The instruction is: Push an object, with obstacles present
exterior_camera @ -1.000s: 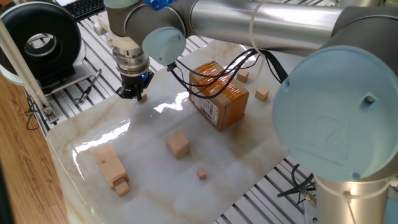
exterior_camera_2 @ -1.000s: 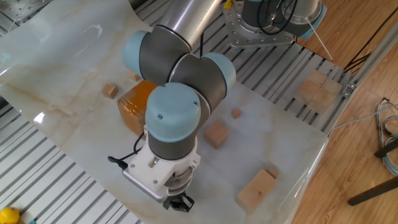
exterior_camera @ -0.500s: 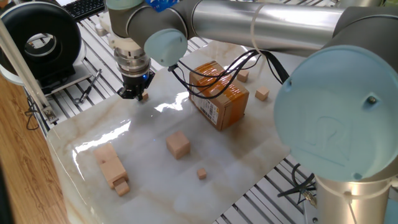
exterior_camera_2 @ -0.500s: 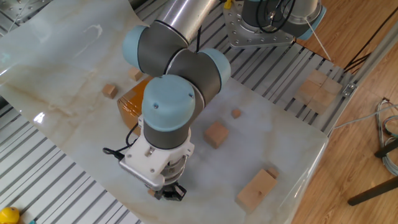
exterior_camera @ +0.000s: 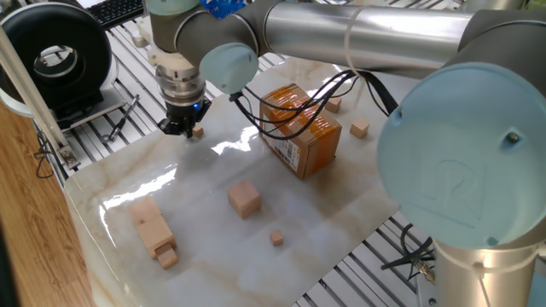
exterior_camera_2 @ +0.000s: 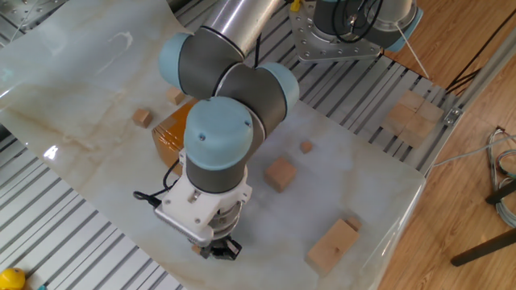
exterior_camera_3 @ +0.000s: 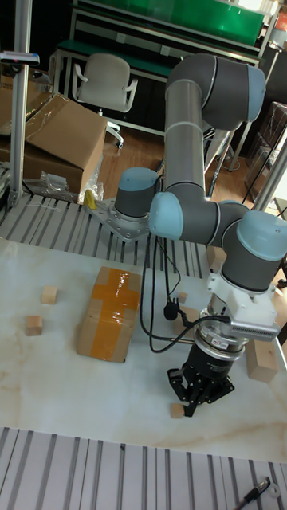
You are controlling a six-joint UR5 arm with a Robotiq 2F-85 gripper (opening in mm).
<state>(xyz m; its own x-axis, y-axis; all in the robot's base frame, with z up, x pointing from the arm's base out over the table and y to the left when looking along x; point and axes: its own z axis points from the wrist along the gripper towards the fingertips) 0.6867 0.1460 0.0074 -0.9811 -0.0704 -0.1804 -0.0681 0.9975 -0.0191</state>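
Tiny wood cube sits near the desk edge, touching or just beside the hand's fingertips, well apart from the cardboard box. The fingers look drawn narrow, gripping nothing. Light, stiff and likely quick to skid or spin on the glossy top; press low and square against one flat face.

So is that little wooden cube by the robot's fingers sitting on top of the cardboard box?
No, the tiny cube lies on the marble table beside the fingers, well apart from the cardboard box.
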